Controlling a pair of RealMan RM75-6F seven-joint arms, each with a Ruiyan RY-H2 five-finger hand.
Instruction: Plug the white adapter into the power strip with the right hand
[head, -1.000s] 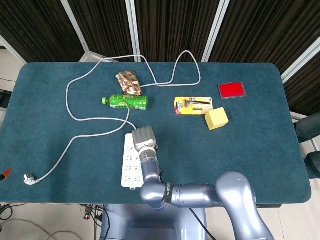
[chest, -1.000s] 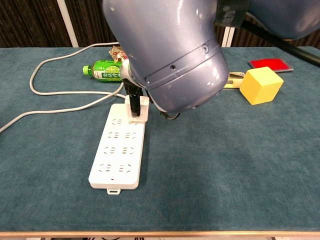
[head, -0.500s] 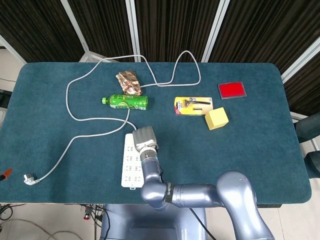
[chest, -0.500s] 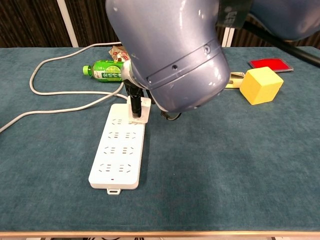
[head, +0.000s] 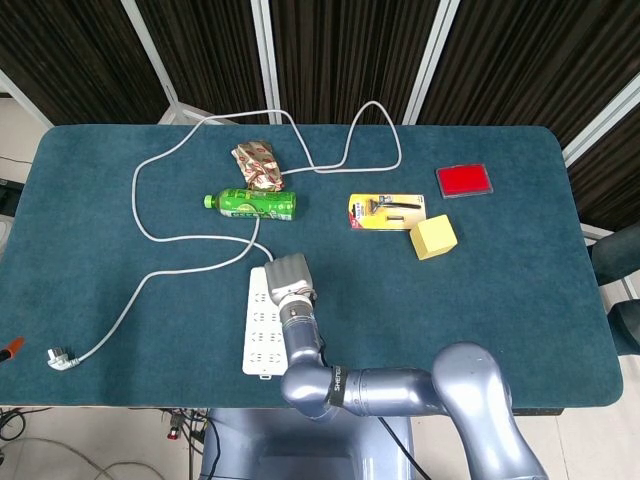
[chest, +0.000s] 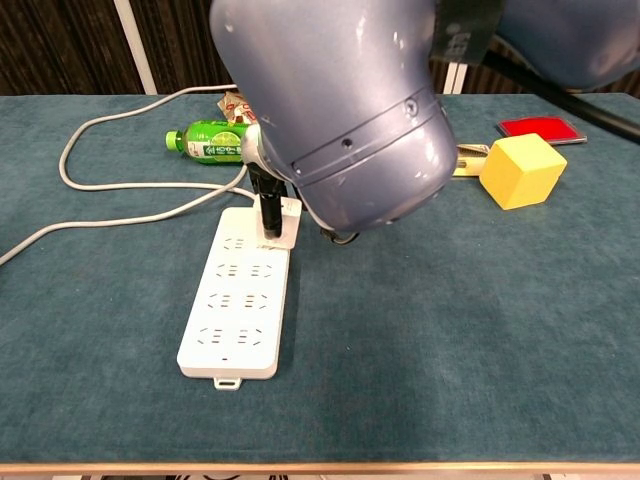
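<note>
The white power strip (head: 262, 330) lies lengthwise near the table's front edge, and the chest view shows several free socket rows on it (chest: 240, 300). Its white cable (head: 150, 200) loops across the left of the table to a loose plug (head: 60, 357). My right hand (head: 288, 277) hovers over the strip's far end. In the chest view a dark finger (chest: 268, 208) presses against the white adapter (chest: 287, 222), which the hand holds down on the far right corner of the strip. The big grey arm hides the rest of the hand. My left hand is out of both views.
Beyond the strip lie a green bottle (head: 252, 204) and a crumpled snack packet (head: 258, 165). To the right are a yellow razor pack (head: 386, 211), a yellow block (head: 433, 237) and a red box (head: 464, 180). My right arm fills the top of the chest view.
The right arm has shifted very slightly. The adapter stays at the far end of the strip in the hand's hold.
</note>
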